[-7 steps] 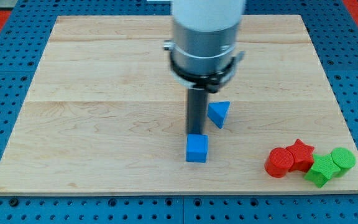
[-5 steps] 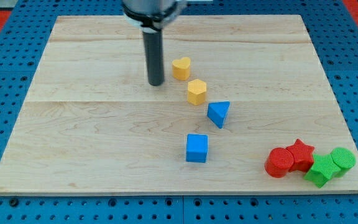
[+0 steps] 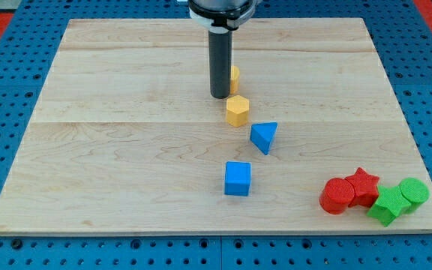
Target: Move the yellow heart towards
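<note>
One yellow heart (image 3: 234, 78) sits near the board's top, mostly hidden behind my tip (image 3: 220, 96) — contact looks made, the push seemingly beginning. No jaws here, just a rod — next needs a steady shove.

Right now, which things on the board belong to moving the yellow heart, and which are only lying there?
Belong to the job:
- yellow heart, mostly hidden behind the rod
- my tip, at the heart's left side in the view

Only lying about:
- yellow hexagon
- blue triangle
- blue cube
- red cylinder
- red star
- green star
- green cylinder
</note>
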